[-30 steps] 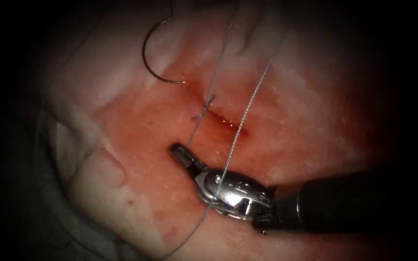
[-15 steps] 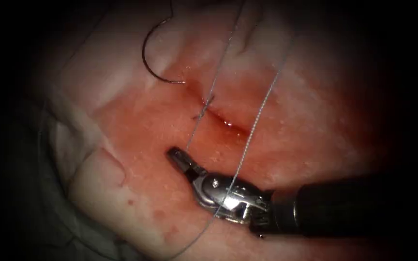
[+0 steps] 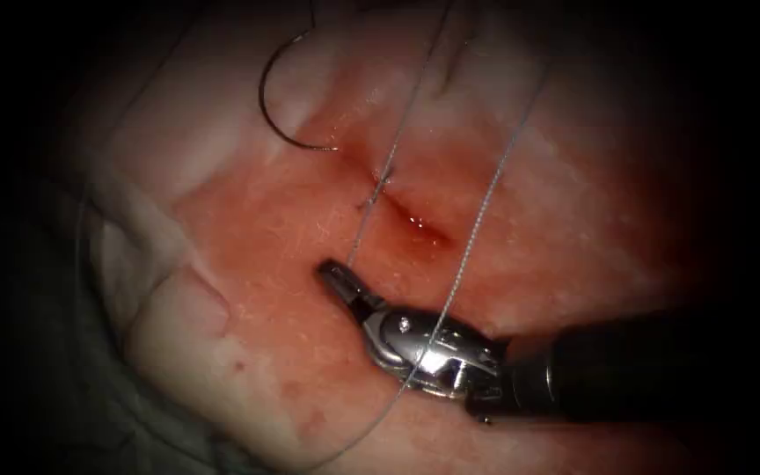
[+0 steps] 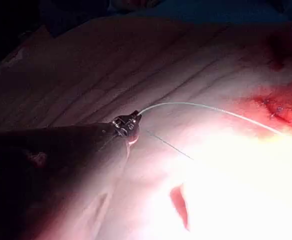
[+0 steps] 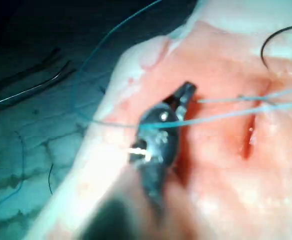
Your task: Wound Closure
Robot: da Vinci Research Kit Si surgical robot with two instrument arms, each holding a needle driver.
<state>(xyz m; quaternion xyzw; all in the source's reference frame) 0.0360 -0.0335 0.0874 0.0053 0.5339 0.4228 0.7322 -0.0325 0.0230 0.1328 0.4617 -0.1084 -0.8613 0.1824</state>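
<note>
Right tool [image 3: 338, 277] comes in from the tissue's right edge, jaws pressed together on one strand of thread [image 3: 477, 220] just below the cut [image 3: 411, 215], on its left side. Same clamp shows in the right wrist view, right tool [image 5: 185, 92] with the strand running off from the tip. Second strand lies across the tool's shiny wrist, not pinched, and trails off toward the tissue's near edge. Both strands run up and away past the cut; the gripped one passes through a small knot at the cut's upper end.

Needle [image 3: 279, 110] dark, thin, strongly curved, lying free on the tissue [image 3: 222, 369] near its far left corner, left of the cut, tip pointing at the cut's upper end. Can't tell whether the tip is under the surface. Well apart from the right tool, held by neither. Red fluid [image 3: 310, 237] stains the tissue around the cut.

Left tool [image 4: 127, 123] in the left wrist view, jaws closed on thread [image 4: 201, 105], which arcs toward the cut [image 4: 276, 110].
</note>
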